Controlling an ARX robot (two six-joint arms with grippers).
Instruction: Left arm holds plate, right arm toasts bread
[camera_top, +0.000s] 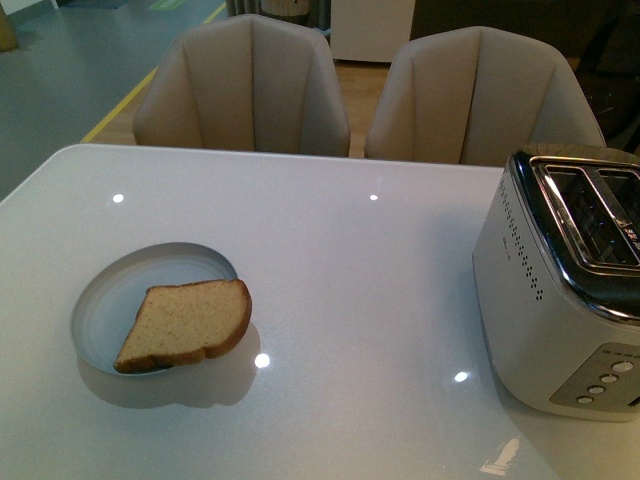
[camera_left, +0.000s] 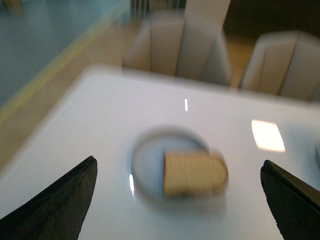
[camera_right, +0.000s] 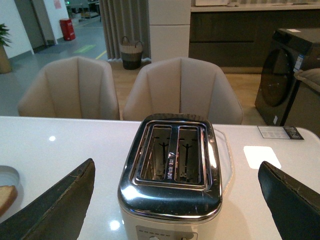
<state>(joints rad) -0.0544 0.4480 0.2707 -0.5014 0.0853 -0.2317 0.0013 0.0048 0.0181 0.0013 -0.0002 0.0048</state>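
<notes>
left gripper (camera_left: 178, 162) gaping, empty | speckled brown bread (camera_top: 186, 324) ahead of it, overhanging round pale plate (camera_top: 108, 300), table's left edge | right gripper (camera_right: 177, 164) gaping, empty

You see a glossy white table (camera_top: 330, 270) carrying two things directly. In the front view, the pale blue-grey plate (camera_top: 105, 300) sits at about 8 o'clock. A cream-and-chrome two-slot toaster (camera_top: 540, 290) stands upright at 3 o'clock, well apart from it.
</notes>
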